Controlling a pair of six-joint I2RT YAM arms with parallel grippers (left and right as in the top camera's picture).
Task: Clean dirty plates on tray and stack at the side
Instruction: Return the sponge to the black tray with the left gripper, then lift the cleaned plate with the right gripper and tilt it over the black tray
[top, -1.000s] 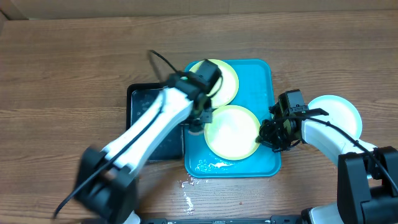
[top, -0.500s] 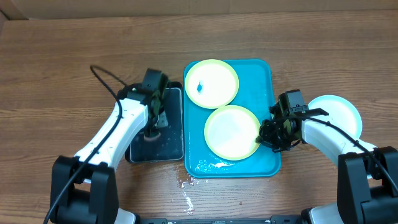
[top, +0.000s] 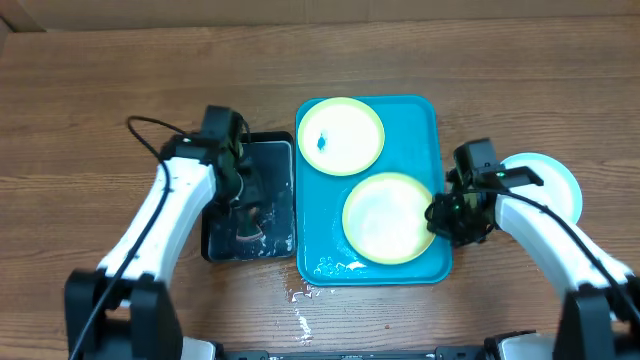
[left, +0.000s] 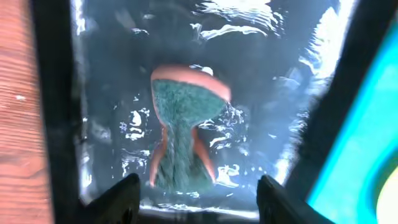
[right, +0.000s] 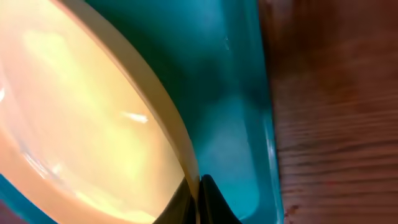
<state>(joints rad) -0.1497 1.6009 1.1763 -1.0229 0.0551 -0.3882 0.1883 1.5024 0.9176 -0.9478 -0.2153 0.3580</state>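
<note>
- The right gripper (top: 447, 216) is pinching the edge of the near plate (top: 385, 220) and lifting it up off the blue tray (top: 418, 125).
- The left gripper (left: 199, 196) is now hanging wide open over the black tray (top: 283, 150), and the sponge (left: 183, 130) is lying loose in water.
- The far plate (top: 345, 135) is still sitting on the blue tray with a blue smear (top: 321, 141) — I think it is waiting for a scrub.
- The blue tray's raised rim is standing in the way.

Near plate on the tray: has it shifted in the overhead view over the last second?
Yes. The near plate has moved right, toward the tray's right rim, with the right gripper pinching its edge.
</note>
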